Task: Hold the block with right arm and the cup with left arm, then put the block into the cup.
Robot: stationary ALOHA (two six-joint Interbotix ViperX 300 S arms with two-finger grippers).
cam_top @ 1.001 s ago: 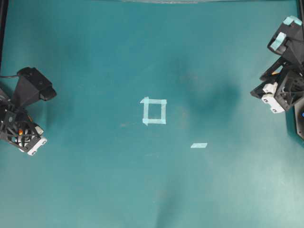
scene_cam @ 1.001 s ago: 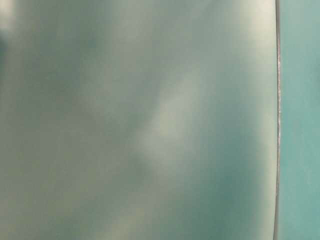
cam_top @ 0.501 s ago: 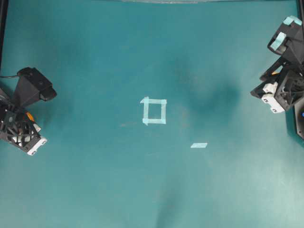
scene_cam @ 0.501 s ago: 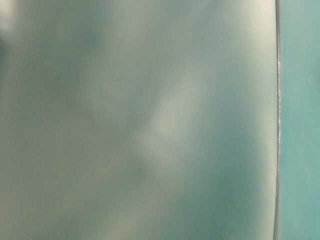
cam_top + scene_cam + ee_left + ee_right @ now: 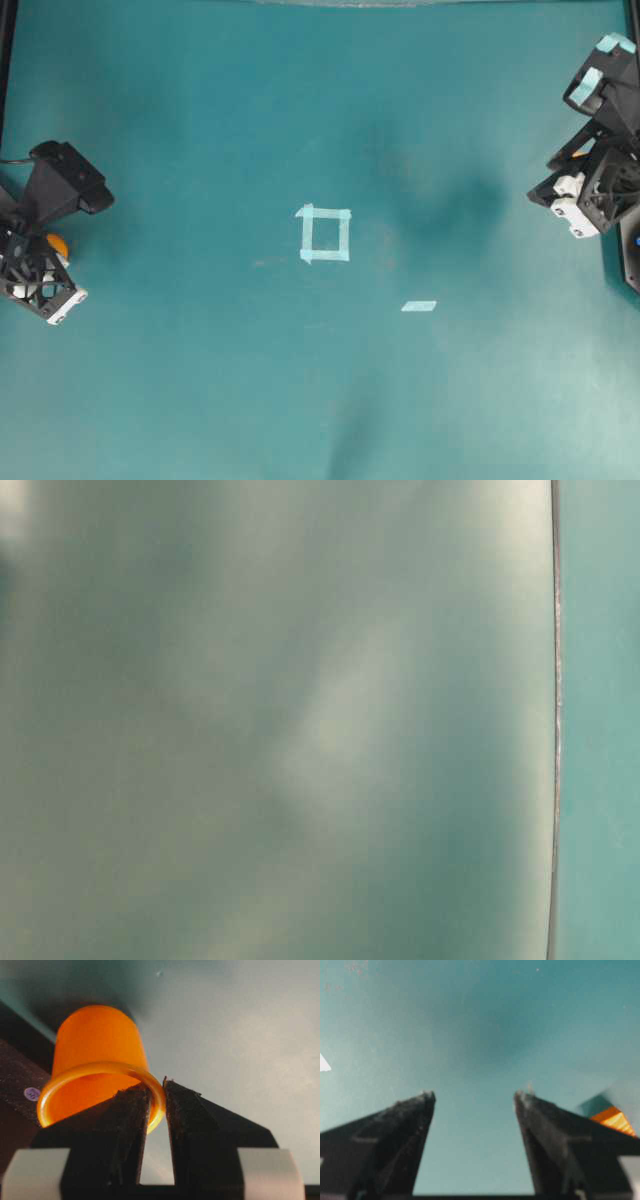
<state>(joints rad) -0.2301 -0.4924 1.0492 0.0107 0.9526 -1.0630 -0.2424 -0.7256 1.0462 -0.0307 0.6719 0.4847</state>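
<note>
Already pinching cup (image 5: 97,1067) rim: left gripper (image 5: 157,1092), far left table edge. Right gripper (image 5: 475,1095) spread, empty; block (image 5: 614,1119) just beyond its right finger, untouched.

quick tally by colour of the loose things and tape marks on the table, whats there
orange: 2, the cup pinched at its rim by the left gripper, and the block beside the open right gripper
pale blue tape: 2, tape square, tape strip
total: 4
</note>
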